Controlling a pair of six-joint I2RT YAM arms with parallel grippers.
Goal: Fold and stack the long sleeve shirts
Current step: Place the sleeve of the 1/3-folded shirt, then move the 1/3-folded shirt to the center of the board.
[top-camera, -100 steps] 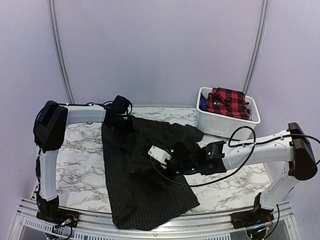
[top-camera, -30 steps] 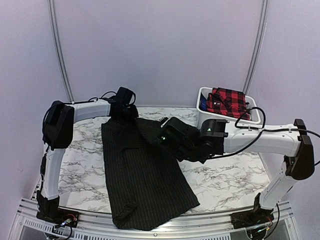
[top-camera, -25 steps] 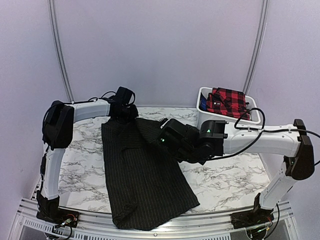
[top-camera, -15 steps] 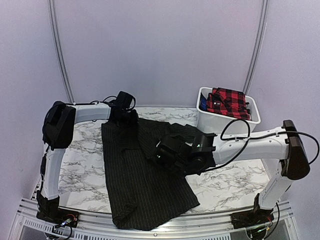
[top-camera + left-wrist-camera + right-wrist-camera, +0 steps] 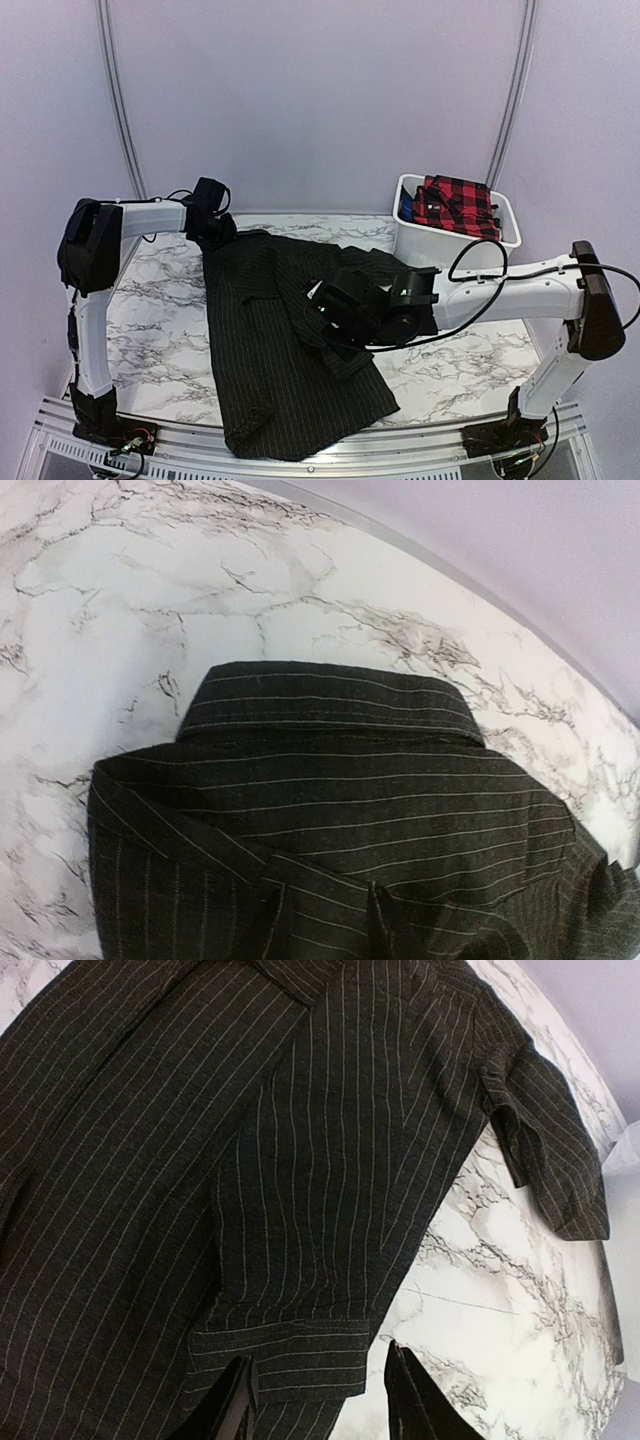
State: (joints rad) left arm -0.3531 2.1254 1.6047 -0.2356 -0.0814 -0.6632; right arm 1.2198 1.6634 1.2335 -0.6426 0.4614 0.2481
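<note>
Black pinstriped shirt (image 5: 270,340), flat: sleeve cuff (image 5: 290,1345) just ahead of right gripper (image 5: 320,1410), jaws parted, gripping nothing, sleeve running straight away; left gripper (image 5: 212,222) at collar, state indiscernible.

White arms (image 5: 520,285), black right pincer (image 5: 318,1400)

Light: bright, soft, even.
Shadows: faint on the marble tabletop (image 5: 160,300).
Focus: black shirt (image 5: 300,1160) pinstripes crisp.
Edges: wrist views bulge.

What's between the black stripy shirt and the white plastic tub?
Nothing separates the black pinstriped cloth shirt from the white plastic tub, seen in the top view.
</note>
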